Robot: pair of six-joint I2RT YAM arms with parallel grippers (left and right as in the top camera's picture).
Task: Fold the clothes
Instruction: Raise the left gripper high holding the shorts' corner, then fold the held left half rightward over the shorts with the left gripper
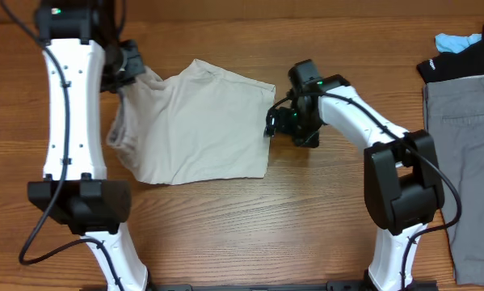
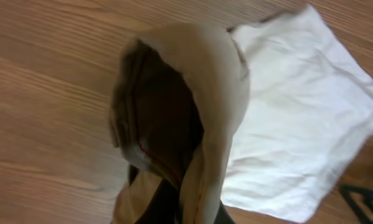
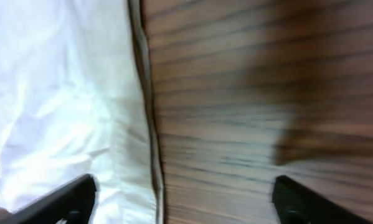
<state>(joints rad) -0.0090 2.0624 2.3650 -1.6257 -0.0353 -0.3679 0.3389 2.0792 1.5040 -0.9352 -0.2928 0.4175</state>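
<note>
Firstly, overhead: shorts (image 1: 197, 121), pale beige, spread on desk (image 1: 225, 226) left of centre; left end effector (image 1: 131, 71) at their upper-left corner, right end effector (image 1: 274, 121) just beside their right edge. Left wrist: bunched fabric raised, clenched by left end effector. Right wrist: fingers (image 3: 65, 199) released wide, either side of the hem.

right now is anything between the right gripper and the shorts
Nothing visible. The right gripper is open at the right hem of the shorts, with one finger over the cloth and the other over bare table. The grey garment lies well off to the side.
</note>
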